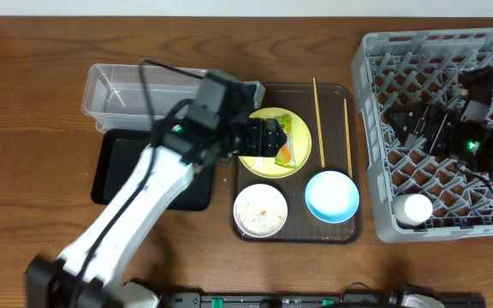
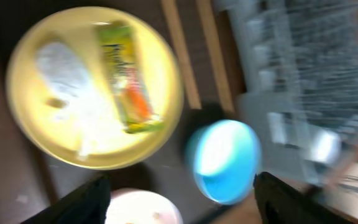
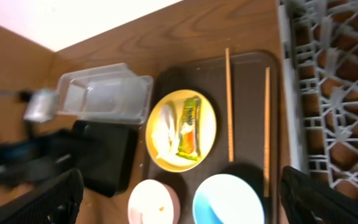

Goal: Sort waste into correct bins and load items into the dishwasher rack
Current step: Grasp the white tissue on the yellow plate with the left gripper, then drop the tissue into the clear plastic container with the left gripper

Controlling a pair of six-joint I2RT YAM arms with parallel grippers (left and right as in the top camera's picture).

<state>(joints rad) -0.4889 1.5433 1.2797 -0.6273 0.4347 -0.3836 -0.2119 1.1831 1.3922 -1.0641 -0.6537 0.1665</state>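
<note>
Hovering: left pincer, wide apart, above the yellow-green plate.
Snack wrapper: on that plate, just ahead; long axis across the closing line.
Right pincer: apart, over dishwasher rack, farther off.

Wood-grain table, clear glossy plastic tub, matt grey plastic rack, wooden chopsticks.

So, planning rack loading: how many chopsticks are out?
2. One chopstick lies on the brown tray just right of the yellow plate; the other chopstick nearer the tray's right edge.
</note>
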